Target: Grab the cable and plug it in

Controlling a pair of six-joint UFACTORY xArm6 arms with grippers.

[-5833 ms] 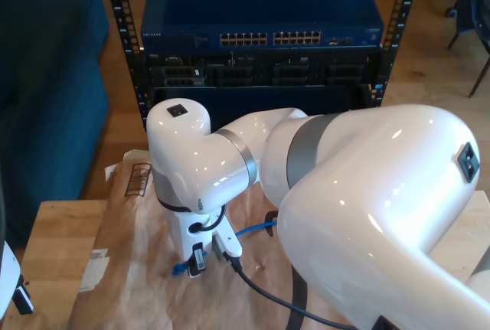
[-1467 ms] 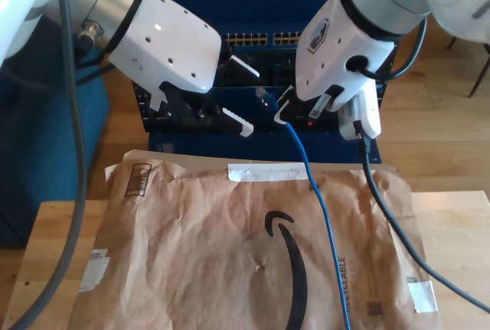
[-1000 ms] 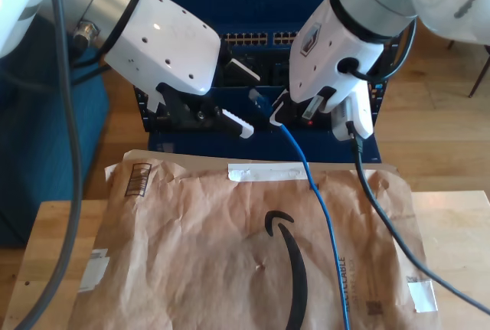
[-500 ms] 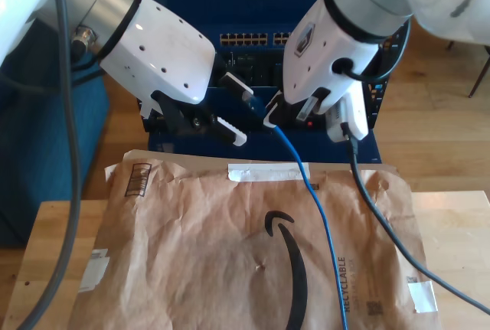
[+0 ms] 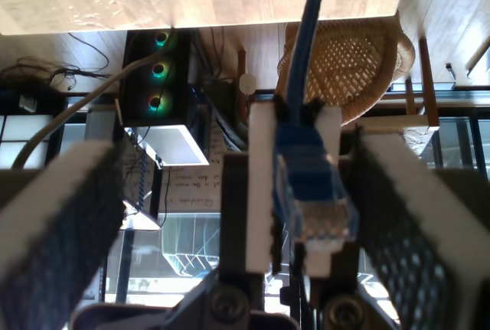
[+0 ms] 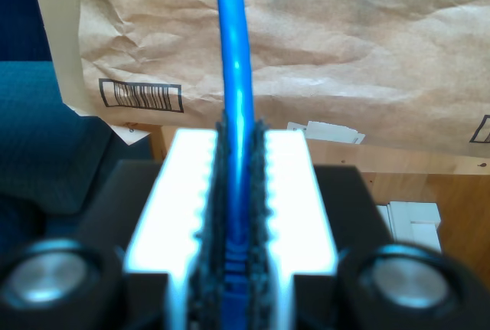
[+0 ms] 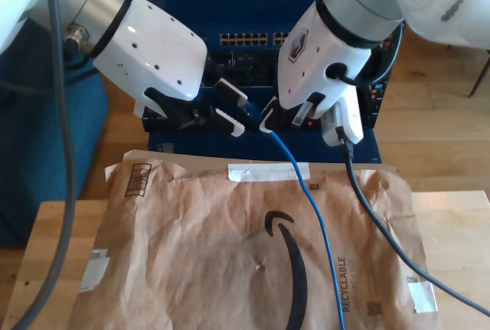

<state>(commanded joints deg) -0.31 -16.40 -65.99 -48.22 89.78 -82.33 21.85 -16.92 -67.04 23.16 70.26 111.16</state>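
Jaws of my first gripper [image 5: 237, 165] stand wide apart in the first wrist view, their ribbed pads [image 5: 65, 223] clear of everything on either side. Between them sit the white jaws of my second gripper [image 5: 295, 154], pinching the cable [image 5: 306, 62] just behind its clear-tipped blue plug [image 5: 315, 200].

The second wrist view looks along my second gripper [image 6: 233, 192]. Its jaws are closed on the cable [image 6: 233, 54], which runs off over a brown paper envelope [image 6: 344, 54]. The plug is hidden here.

The exterior view alone shows both arms meeting in front of a blue rack switch [image 7: 253, 8]. My first gripper [image 7: 241, 113] reaches in from the exterior view's left and my second gripper [image 7: 268, 119] from its right. The cable [image 7: 306, 184] trails down across the envelope [image 7: 191, 253] on the bench [image 7: 53, 230], beside a dark grey cable [image 7: 375, 223]
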